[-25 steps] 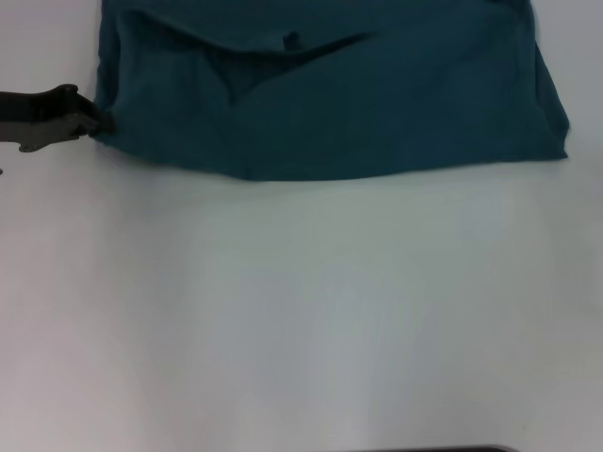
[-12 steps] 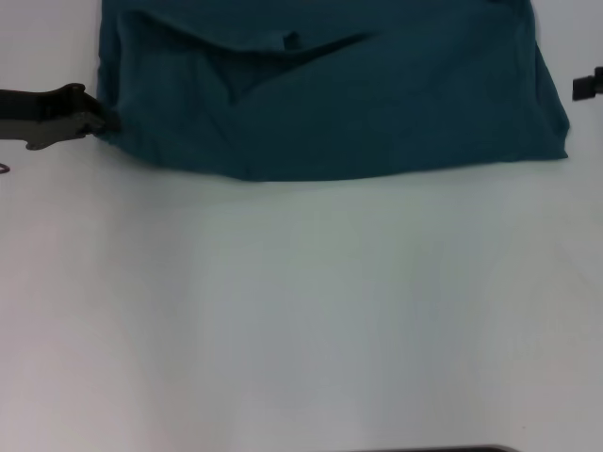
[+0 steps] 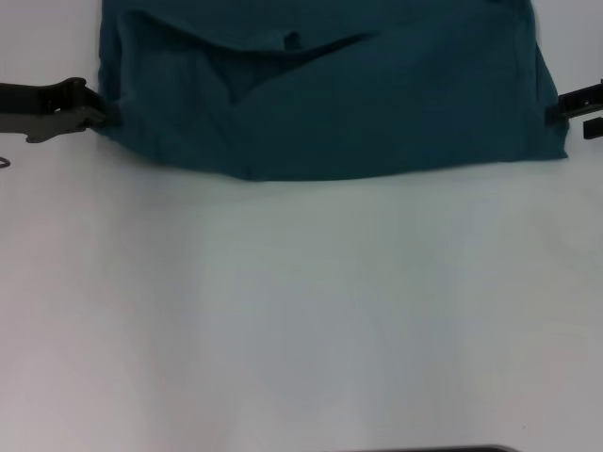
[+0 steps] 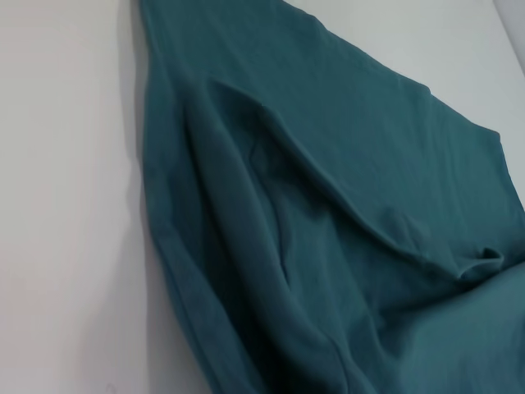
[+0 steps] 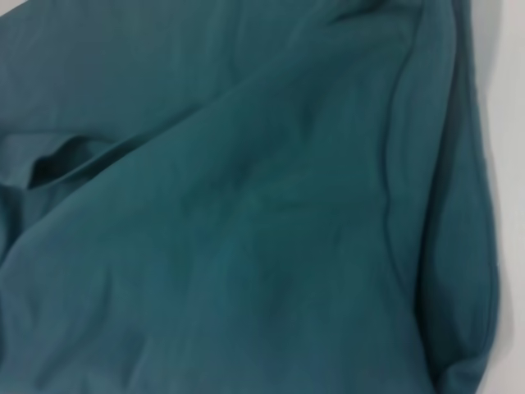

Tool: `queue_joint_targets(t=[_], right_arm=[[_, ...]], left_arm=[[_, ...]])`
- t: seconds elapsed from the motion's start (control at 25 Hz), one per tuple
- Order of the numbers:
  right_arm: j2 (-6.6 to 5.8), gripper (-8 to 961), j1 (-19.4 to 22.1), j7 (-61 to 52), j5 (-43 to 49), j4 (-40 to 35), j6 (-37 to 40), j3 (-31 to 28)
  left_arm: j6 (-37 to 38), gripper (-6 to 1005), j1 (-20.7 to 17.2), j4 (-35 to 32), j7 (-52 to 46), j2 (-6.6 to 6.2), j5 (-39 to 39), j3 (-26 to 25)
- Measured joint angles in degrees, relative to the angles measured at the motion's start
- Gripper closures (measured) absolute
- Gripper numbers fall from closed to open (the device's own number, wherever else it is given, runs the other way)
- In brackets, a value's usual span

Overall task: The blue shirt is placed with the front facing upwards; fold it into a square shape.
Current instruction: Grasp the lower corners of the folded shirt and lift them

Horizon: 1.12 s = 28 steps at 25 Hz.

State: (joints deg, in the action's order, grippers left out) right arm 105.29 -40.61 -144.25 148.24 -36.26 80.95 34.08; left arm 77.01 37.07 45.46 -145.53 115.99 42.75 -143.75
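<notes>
A: What is differing from the earlier head views?

B: The right claw is now reaching in at the right edge, its dark tips just beside the right side of the blue shirt. Half a second ago only a small dark piece of it was showing farther right, and a second ago it was not in view at all. The left claw is staying at the shirt's left edge, sitting slightly farther than a second ago.

A: Where is the shirt lying relative to the claws?

B: It is lying across the far part of the white tabletop, between the two claws. The left claw is touching the shirt's near-left corner, its fingers seeming to be pinched together on the cloth there. The right claw is sitting near the shirt's right side, a little above the near-right corner, with two dark tips showing one beyond the other; I cannot tell whether it is gripping anything.

A: And how is the shirt looking?

B: It is looking dark teal-blue, already doubled over, with a smooth, slightly curved near edge. A long fold is running across its far-left part, with a small dark mark beside it. In both wrist views the cloth is filling most of the picture, showing soft ridges, a seam and a layered edge against the tabletop
</notes>
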Motion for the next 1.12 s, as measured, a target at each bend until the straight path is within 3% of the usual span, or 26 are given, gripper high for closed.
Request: queue_joint_targets(t=[0.36, 1.12], right_arm=[[2.71, 148, -0.1, 0.8, 0.2, 1.2, -6.7, 2.3], [3.62, 149, -1.8, 2.5, -0.3, 4.5, -9.2, 3.4]], left_arm=[[-0.3, 988, -0.1, 0.0, 0.2, 0.35, 0.0, 0.1], [-0.7, 990, 0.1, -0.3, 0.2, 0.47, 0.1, 0.0]])
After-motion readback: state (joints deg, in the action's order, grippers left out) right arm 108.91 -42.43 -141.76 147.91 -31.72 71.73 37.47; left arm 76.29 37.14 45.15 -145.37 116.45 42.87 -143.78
